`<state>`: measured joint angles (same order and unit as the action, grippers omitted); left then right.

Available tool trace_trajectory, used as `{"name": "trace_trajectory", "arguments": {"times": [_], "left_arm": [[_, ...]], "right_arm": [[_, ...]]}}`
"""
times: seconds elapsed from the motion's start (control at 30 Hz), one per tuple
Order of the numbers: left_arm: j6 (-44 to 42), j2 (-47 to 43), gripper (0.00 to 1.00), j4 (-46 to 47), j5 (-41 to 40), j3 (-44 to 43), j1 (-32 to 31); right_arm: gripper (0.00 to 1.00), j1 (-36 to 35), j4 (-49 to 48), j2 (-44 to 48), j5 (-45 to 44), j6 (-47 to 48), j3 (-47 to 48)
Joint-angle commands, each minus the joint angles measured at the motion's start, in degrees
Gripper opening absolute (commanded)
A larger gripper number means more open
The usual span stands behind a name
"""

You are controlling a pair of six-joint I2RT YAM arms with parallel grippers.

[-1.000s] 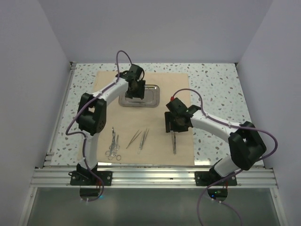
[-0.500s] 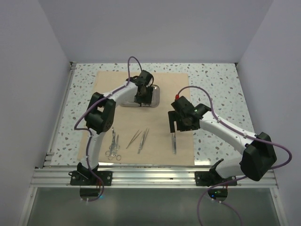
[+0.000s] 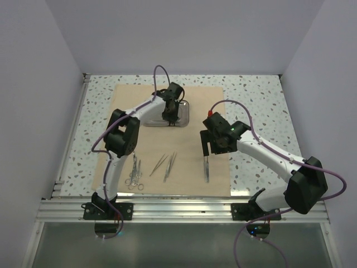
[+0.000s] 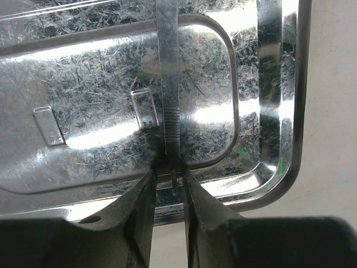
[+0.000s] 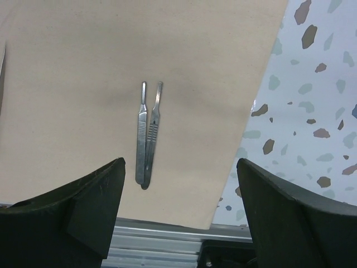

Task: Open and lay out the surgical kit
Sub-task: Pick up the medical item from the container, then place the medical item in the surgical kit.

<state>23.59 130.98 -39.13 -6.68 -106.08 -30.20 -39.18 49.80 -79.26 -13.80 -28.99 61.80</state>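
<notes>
The beige cloth wrap [image 3: 167, 142] lies spread flat on the table. The steel tray [image 3: 184, 111] sits on its far part. My left gripper [image 3: 170, 114] is down in the tray [image 4: 270, 111], closing on a thin flat scalpel-like handle [image 4: 169, 84] that points away from the fingers. Two scalpel-like handles [image 3: 206, 167] lie side by side on the cloth's right part, also in the right wrist view [image 5: 147, 134]. My right gripper [image 3: 214, 146] hangs open and empty just beyond them [image 5: 181, 184]. Tweezers [image 3: 166, 163] and scissors [image 3: 134, 173] lie on the near cloth.
The speckled tabletop [image 3: 256, 106] surrounds the cloth. An aluminium rail [image 3: 178, 207] runs along the near edge. White walls enclose the left, right and back sides.
My left gripper has moved slightly right and lowered into the tray. My right arm stretched a little rightward, then held still.
</notes>
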Motion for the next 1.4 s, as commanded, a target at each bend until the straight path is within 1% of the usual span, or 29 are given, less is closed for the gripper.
{"name": "trace_trajectory", "arguments": {"times": [0.0,0.1,0.2,0.23,0.27,0.4,0.5,0.53,0.6,0.63,0.7,0.8,0.83,0.87,0.9,0.93,1.0,1.03,1.07,1.13,1.17,1.23,1.27,1.33,1.37], "left_arm": [[0.8,4.5,0.28,-1.1,-0.7,0.5,-0.6],[1.2,4.9,0.23,-1.6,0.3,2.5,-0.9],[1.5,5.0,0.13,-0.7,0.3,5.5,-1.6],[1.5,5.2,0.06,-0.9,0.2,5.7,-1.8],[1.2,5.6,0.0,-1.1,0.1,5.6,-1.9],[0.6,5.4,0.0,-1.9,-0.4,3.7,-1.9],[-0.1,4.7,0.0,-4.0,-1.0,-0.4,-1.8],[-0.2,4.5,0.0,-4.6,-0.9,-3.1,-1.8],[-0.3,3.2,0.0,-6.6,-0.4,-6.0,-1.8],[-0.2,2.8,0.0,-7.2,-0.1,-8.8,-1.9],[0.7,0.9,0.0,-8.9,0.5,-10.7,-1.9],[3.6,-3.5,0.0,-9.8,0.5,-10.1,-2.6],[4.4,-4.9,0.0,-9.5,0.3,-7.2,-2.9],[6.5,-8.1,0.0,-9.1,-0.4,-5.2,-4.1],[7.7,-9.6,0.0,-8.1,-0.9,-1.0,-4.8],[8.8,-11.1,0.0,-7.7,-1.4,1.1,-5.6],[13.3,-14.9,0.0,-7.9,-2.6,4.6,-8.6],[15.0,-16.2,0.0,-7.7,-3.0,8.0,-9.8],[18.2,-18.5,0.0,-7.4,-3.9,9.6,-12.5],[21.7,-20.4,0.0,-6.9,-4.6,13.5,-15.5],[25.7,-21.8,0.0,-7.2,-5.4,14.4,-18.6],[29.6,-22.6,0.0,-6.9,-6.1,16.7,-21.6],[33.3,-22.9,0.0,-7.0,-6.5,17.1,-24.7],[36.6,-22.5,0.0,-6.3,-6.8,17.7,-27.7],[39.2,-21.4,0.0,-6.1,-6.8,17.6,-30.3]], "right_arm": [[0.85,0.4,0.8,0.2,-1.8,0.8,2.1],[0.85,1.1,0.9,0.3,-1.9,0.6,1.9],[0.85,1.9,0.7,0.8,-1.8,0.3,1.3],[0.85,2.0,0.8,1.0,-1.7,0.3,1.2],[0.85,2.1,0.8,1.0,-1.7,0.3,1.1],[0.85,2.4,1.2,1.2,-2.3,0.3,1.6],[0.86,2.6,2.1,1.5,-3.9,-0.4,3.1],[0.87,2.7,2.8,1.7,-4.2,-0.7,3.7],[0.9,2.9,3.4,2.0,-5.4,-1.1,5.9],[0.91,3.0,4.1,2.2,-6.4,-1.5,6.6],[0.96,3.1,5.0,2.7,-7.5,-1.6,9.0],[0.98,3.2,7.3,3.6,-9.7,-2.0,12.3],[0.98,3.3,8.0,4.4,-10.4,-2.3,12.9],[0.99,3.3,8.4,4.9,-11.2,-2.5,13.3],[0.99,3.4,8.6,6.3,-11.6,-2.9,14.0],[0.98,3.4,9.1,6.8,-11.8,-3.7,14.0],[0.99,3.6,9.4,8.5,-11.8,-4.7,13.9],[0.98,3.7,10.2,9.2,-11.4,-5.7,13.7],[0.98,3.6,10.5,11.3,-11.2,-6.2,13.3],[0.98,3.6,11.3,13.7,-9.8,-7.6,11.5],[0.99,3.6,11.6,16.1,-9.6,-8.1,10.8],[0.98,3.6,12.8,19.1,-9.0,-8.9,8.5],[0.98,3.7,13.3,20.4,-9.1,-9.0,7.7],[0.98,3.6,15.6,24.2,-10.0,-9.5,6.1],[0.99,3.7,16.5,25.5,-10.5,-9.6,5.8]]}}
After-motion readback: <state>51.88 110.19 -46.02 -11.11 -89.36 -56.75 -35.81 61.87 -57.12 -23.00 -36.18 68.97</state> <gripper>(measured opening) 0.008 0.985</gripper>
